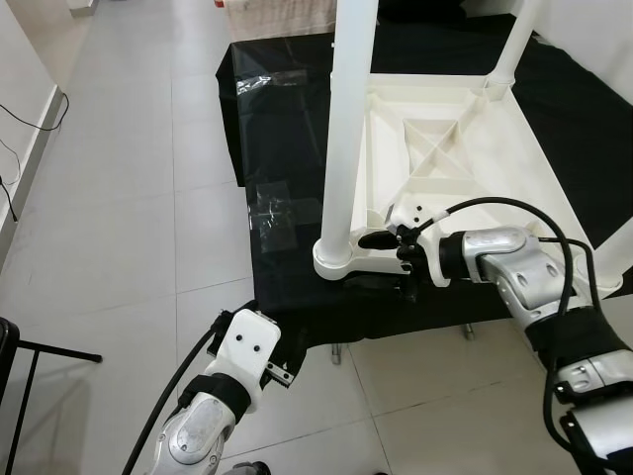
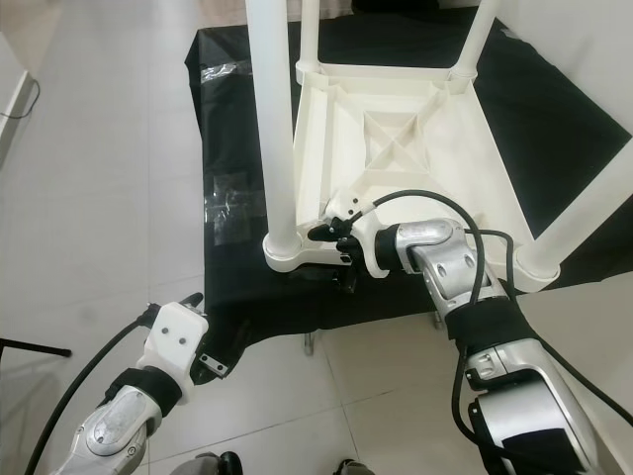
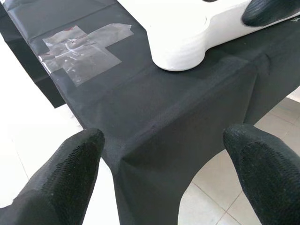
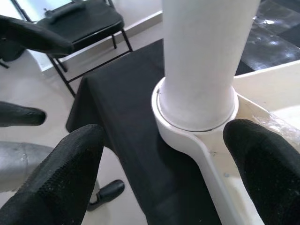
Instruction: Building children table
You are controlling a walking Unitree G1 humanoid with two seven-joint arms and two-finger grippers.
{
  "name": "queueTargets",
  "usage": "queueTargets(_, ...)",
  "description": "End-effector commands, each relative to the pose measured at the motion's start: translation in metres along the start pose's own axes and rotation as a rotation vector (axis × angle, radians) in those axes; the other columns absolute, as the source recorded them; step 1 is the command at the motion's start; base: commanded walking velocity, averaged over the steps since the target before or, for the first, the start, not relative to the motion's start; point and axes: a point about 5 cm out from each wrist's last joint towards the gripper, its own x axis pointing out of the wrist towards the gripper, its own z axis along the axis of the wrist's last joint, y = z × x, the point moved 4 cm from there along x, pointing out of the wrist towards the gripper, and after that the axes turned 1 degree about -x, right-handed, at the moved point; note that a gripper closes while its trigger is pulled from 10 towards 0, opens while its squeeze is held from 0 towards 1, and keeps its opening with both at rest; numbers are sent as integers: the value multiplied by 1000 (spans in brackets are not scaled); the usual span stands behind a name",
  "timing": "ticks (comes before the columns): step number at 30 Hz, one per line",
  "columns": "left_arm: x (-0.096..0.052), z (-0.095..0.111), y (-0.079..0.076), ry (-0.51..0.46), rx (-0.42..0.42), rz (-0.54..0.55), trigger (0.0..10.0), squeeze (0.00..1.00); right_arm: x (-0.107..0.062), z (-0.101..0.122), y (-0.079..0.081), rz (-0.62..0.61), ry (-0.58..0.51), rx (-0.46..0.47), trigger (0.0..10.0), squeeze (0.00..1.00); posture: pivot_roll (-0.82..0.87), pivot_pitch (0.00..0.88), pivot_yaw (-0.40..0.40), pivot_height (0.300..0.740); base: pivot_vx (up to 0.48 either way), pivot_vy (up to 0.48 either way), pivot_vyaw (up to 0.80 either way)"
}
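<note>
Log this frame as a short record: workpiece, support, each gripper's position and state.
workpiece: white children's table, upside down, legs pointing up
support: black cloth-covered table, clear tape patch on the cloth
right gripper: open, at the corner socket beside the near leg
left gripper: open, low, facing the cloth's near edge, holding nothing

A black-draped table [image 1: 287, 158] bears clear tape patches [image 1: 277, 210] and an upturned white children's table [image 1: 465, 158].
</note>
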Motion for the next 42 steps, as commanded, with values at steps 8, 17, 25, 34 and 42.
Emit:
queueTargets(8, -1, -6, -7, 15, 20, -55, 10000, 0, 1, -25, 1, 18, 176, -28, 4549, 0, 91, 179, -20, 740, 0, 0, 0)
queueTargets(17, -1, -8, -10, 21, 41, -71, 10000, 0, 5, -28, -1, 0, 192, -28, 0, 0, 101, 172, -36, 740, 0, 0, 0)
queueTargets(25, 1, -5, -8, 20, 59, -75, 10000, 0, -3, -19, -11, -14, 181, -42, 0, 0, 109, 219, -92, 740, 0, 0, 0)
queueTargets(34, 0, -2, -8, 15, 64, -75, 10000, 0, -11, -15, -18, -54, 177, -50, 0, 0, 78, 250, -71, 740, 0, 0, 0)
queueTargets(42, 1, -2, -7, 11, 67, -66, 10000, 0, -12, -8, -9, -7, 140, -102, 0, 0, 71, 219, -64, 740, 0, 0, 0)
